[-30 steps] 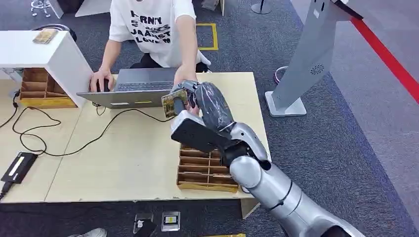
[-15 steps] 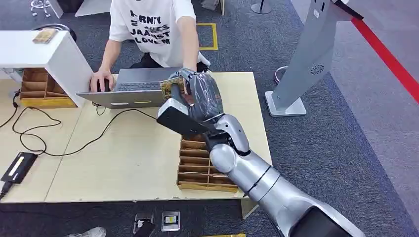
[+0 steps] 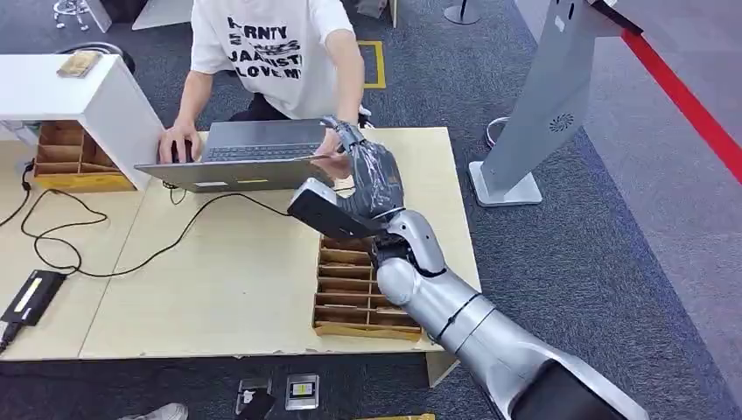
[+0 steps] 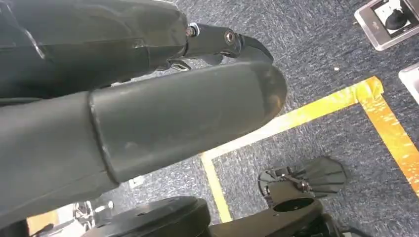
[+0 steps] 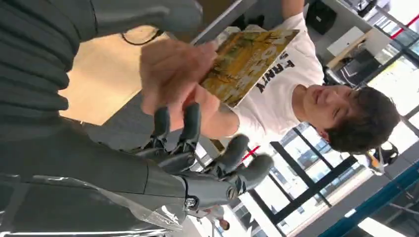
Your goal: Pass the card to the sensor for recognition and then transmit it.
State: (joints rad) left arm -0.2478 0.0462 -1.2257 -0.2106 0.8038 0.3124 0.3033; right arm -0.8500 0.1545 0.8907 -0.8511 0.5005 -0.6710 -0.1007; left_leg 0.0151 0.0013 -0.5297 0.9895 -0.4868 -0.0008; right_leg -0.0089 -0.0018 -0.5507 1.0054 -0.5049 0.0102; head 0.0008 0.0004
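The card (image 5: pixel 247 64) is in the person's hand (image 5: pixel 175 74), beside the laptop (image 3: pixel 254 153) at the far side of the table (image 3: pixel 236 280). The right hand (image 5: pixel 197 163) is just near it, released, fingers apart. For the left hand (image 4: pixel 148 113) I cannot tell the state

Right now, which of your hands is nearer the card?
Right. The right hand reaches over the table, its fingers right beside the card, which the person's hand holds. The left hand hangs low over the carpet, away from the card.
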